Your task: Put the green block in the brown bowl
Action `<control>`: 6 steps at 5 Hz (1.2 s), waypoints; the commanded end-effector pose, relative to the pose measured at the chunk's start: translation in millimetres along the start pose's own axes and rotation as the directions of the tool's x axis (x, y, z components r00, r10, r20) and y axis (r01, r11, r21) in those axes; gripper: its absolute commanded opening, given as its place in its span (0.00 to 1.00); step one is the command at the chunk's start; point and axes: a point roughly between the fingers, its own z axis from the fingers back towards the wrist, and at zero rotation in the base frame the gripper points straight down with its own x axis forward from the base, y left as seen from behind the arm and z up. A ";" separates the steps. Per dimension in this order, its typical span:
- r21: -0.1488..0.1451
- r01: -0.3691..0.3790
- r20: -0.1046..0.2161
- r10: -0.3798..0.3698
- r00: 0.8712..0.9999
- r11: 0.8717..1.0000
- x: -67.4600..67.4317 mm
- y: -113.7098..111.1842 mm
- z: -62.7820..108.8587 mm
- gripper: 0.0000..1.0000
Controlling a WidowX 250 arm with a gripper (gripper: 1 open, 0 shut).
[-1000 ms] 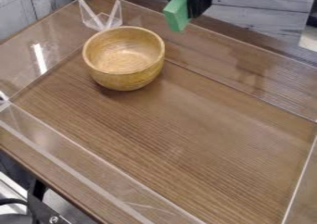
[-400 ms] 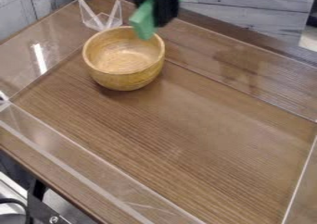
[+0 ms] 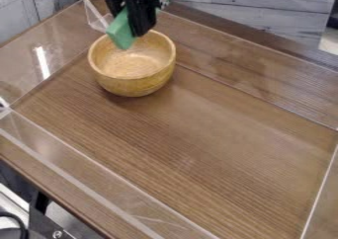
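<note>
The wooden surface (image 3: 199,134) lay inside a low clear wall (image 3: 79,189) that ran along its near and left edges, with another clear edge down the right side. Most of the surface was bare: the whole near half and the right side stood open, well apart from anything. The brown bowl (image 3: 132,65) sat toward the far left corner, near the left wall and the far edge, with less room behind it than in front.

The end effector (image 3: 134,11) hung at the top of the view, pointing steeply down, its jaws closed on the green block (image 3: 122,32). The block hung tilted from the jaws, its lower end over the bowl's far rim and just above the bowl's opening. Whether the block touched the rim could not be told. The bowl's hollow showed nothing inside.
</note>
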 end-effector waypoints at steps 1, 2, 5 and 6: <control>0.023 0.012 0.045 -0.013 0.999 1.000 2.8 7.6 -5.8 0.00; 0.027 0.016 0.050 -0.017 0.999 0.999 3.4 13.4 -17.5 0.00; 0.035 0.003 0.069 -0.006 0.998 0.999 11.6 31.1 -35.7 0.00; 0.037 -0.003 0.080 0.000 0.997 0.999 14.9 35.4 -38.4 0.00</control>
